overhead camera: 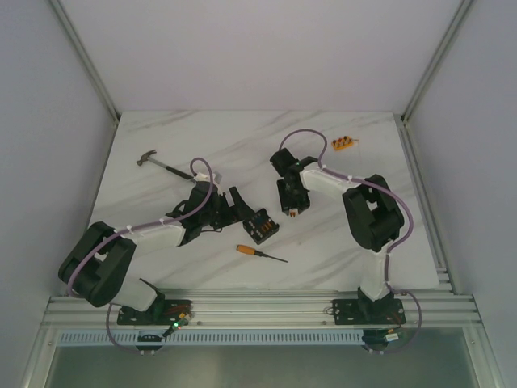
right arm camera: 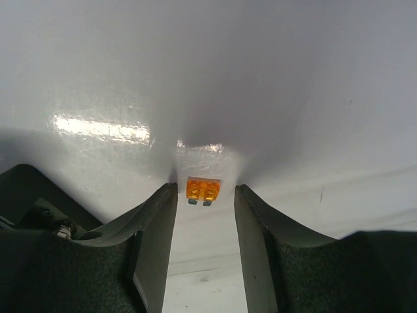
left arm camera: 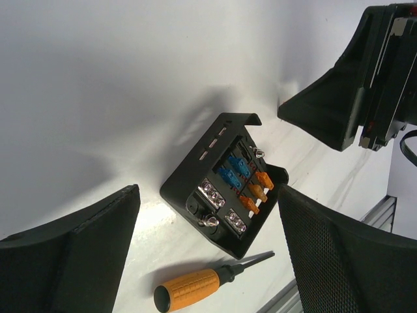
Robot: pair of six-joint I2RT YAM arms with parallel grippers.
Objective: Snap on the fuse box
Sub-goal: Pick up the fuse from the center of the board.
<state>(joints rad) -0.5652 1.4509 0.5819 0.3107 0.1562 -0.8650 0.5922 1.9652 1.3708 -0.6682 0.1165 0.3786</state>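
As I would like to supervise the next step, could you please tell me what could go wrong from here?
1. The orange fuse lies flat between the right fingers, untouched; being tiny, it may slip or flip when pinched.
2. The fuse box sits unheld between the open left fingers, so pressing on it could slide it.
3. The screwdriver lies close by and could get knocked.
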